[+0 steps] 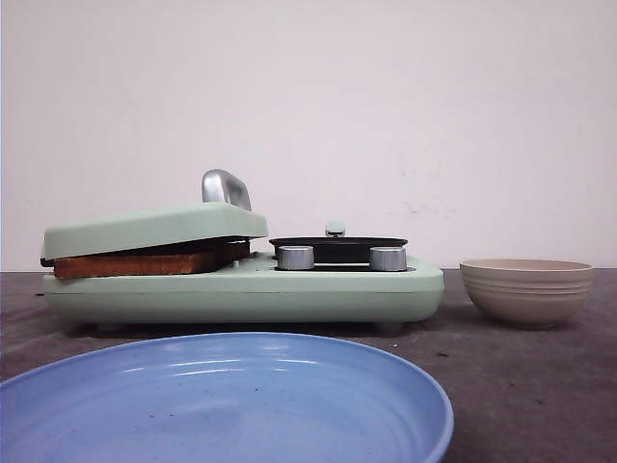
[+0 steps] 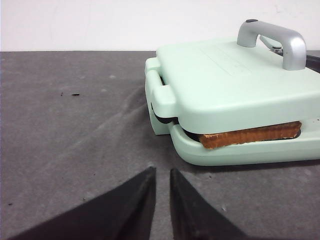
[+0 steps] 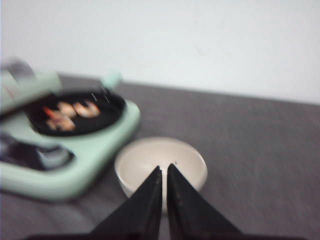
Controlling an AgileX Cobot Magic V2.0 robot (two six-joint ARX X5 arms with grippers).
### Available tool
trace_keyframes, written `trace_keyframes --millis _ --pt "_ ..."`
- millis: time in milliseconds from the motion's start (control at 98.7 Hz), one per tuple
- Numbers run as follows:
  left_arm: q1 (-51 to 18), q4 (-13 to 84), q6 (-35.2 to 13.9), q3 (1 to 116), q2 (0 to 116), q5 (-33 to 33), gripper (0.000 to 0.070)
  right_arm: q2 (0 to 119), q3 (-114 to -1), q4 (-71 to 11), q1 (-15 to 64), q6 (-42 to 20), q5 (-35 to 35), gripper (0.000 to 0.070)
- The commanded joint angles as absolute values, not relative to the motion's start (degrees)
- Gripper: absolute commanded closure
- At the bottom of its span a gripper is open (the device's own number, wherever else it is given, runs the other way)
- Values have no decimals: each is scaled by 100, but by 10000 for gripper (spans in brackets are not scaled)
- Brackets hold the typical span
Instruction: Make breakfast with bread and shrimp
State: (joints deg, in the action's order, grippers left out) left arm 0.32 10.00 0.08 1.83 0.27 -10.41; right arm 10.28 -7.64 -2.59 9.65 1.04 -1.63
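The bread lies inside the mint-green breakfast maker, and only its brown crust edge shows under the closed lid. Several orange shrimp sit, blurred, in the black pan on the maker's right half. My left gripper hovers low over the dark table in front of the maker's left corner, partly open with nothing between its fingers. My right gripper hangs shut and empty in front of a beige bowl. Neither gripper appears in the front view.
A wide blue plate fills the near front of the table. The beige bowl stands to the right of the maker. The lid carries a silver handle, and two metal knobs face forward.
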Motion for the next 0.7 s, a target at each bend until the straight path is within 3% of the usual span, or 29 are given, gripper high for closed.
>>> trace_keyframes --millis 0,203,314,689 --pt "36 1022 -25 80 27 -1057 700 808 -637 -333 880 340 185 695" --pt "36 1020 -25 80 27 -1057 700 30 -78 -451 519 491 248 695" --pt "36 1017 -25 80 27 -1057 700 21 -67 -1094 423 475 36 695" --pt "36 1024 -25 80 27 -1055 700 21 -67 -948 329 556 -296 695"
